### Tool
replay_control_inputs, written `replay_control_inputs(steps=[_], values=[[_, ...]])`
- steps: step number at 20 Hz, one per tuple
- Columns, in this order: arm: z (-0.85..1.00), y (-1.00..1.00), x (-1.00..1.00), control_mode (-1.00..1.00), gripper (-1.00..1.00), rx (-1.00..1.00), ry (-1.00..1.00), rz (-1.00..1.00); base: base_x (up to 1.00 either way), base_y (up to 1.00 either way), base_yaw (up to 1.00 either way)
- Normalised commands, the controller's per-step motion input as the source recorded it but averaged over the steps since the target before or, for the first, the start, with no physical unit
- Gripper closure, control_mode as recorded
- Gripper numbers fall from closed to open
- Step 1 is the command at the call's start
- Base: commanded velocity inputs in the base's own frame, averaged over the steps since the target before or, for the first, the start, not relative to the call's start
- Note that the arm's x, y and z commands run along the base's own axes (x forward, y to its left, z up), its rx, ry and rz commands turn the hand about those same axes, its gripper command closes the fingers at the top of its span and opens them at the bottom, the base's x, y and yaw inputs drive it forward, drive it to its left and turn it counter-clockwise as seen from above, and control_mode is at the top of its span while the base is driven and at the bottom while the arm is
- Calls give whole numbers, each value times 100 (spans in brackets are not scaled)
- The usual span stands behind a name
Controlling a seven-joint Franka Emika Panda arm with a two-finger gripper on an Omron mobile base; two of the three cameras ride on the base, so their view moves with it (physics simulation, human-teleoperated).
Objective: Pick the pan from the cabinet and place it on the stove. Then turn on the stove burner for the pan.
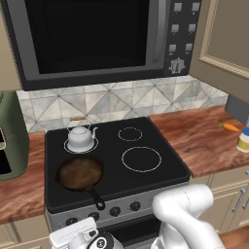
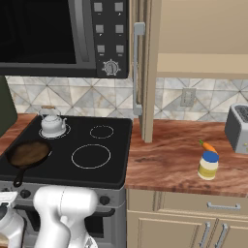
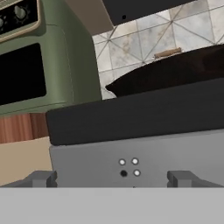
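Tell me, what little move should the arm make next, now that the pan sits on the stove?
Probably ease the open jaws forward toward one black knob on the stove front. The pan already rests on the front left of the glass, and the hand hangs low by the steel panel, jaws wide and holding nothing. I cannot tell which knob serves that ring.

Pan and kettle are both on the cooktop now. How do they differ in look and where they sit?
The pan is dark brown-black, wide and shallow, with a long thin handle pointing toward the knobs; the kettle is white-silver, smaller across and taller, with a spout and an arched top handle. The pan sits front left on the stove, the kettle rear left on a small ring. Both rest upright on the stove's left side.
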Motion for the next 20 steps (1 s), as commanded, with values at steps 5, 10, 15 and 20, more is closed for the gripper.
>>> replay_control_inputs(steps=[5,10,15,20], values=[[-46,0,2,-100,-100,6,4,0,0,0,0],[-39,0,1,-100,-100,6,3,0,0,0,0],[-27,0,3,-100,-100,8,1,0,0,0,0],[-39,-6,2,-100,-100,10,0,0,0,0,0]])
